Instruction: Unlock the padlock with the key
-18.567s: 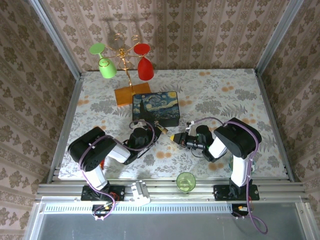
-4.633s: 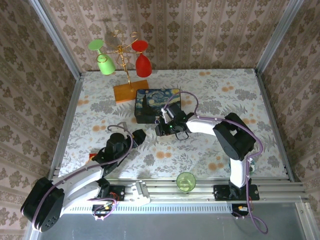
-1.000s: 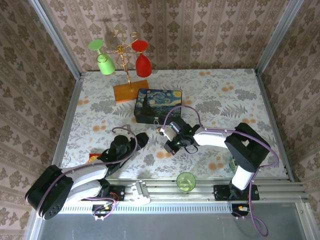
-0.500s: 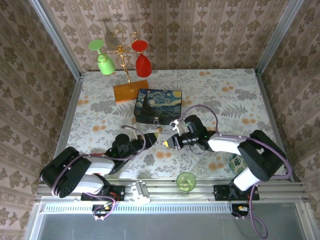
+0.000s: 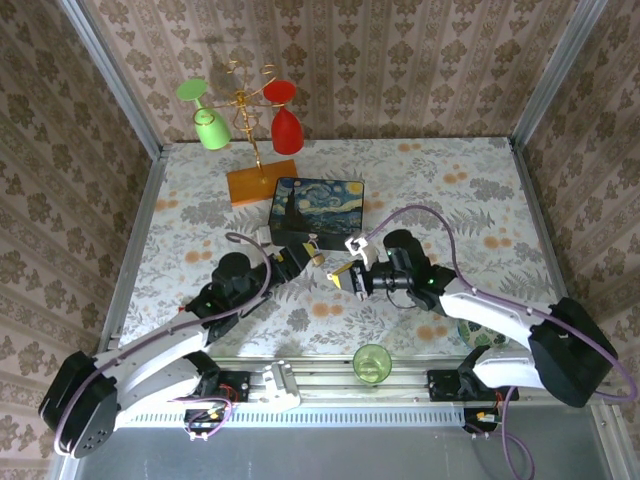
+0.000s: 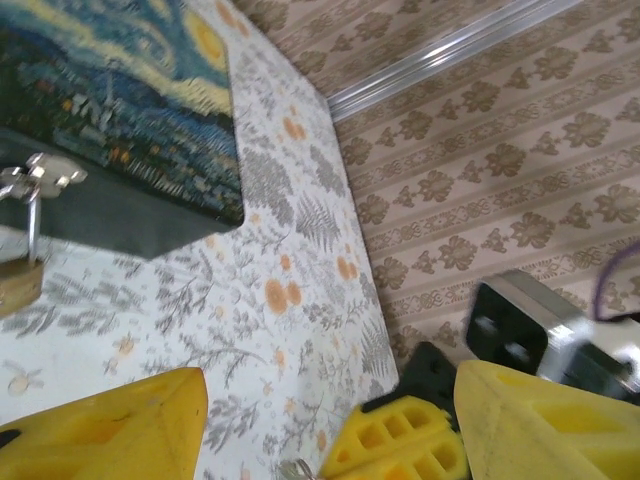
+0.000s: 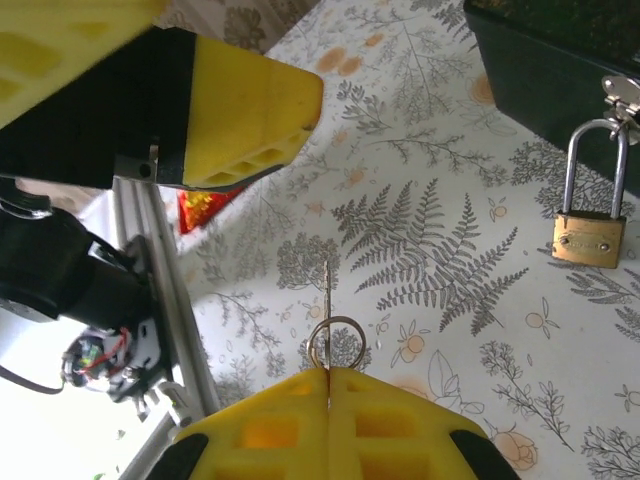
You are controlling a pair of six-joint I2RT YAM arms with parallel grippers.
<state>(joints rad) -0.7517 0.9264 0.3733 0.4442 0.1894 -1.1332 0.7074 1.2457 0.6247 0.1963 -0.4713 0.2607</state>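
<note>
The small brass padlock (image 7: 588, 238) hangs by its silvery shackle from the clasp of the dark blue painted box (image 5: 315, 212). It is just in front of the box and also shows as the padlock (image 6: 18, 285) at the left edge of the left wrist view. My right gripper (image 7: 328, 372) is shut on the key (image 7: 328, 292), whose thin blade and ring stick out past the yellow fingertips, left of the padlock and apart from it. My left gripper (image 5: 297, 258) stands open beside the padlock, nothing between its fingers (image 6: 110, 430). It faces my right gripper (image 5: 343, 277).
A gold rack (image 5: 245, 120) with a green and a red glass stands behind the box on a wooden base. A green cup (image 5: 372, 362) sits at the near edge by the metal rail. A red packet (image 7: 205, 205) lies near the left arm.
My left gripper has risen beside the padlock at the box front. My right arm has swung out to the right, its gripper still shut on the key.
</note>
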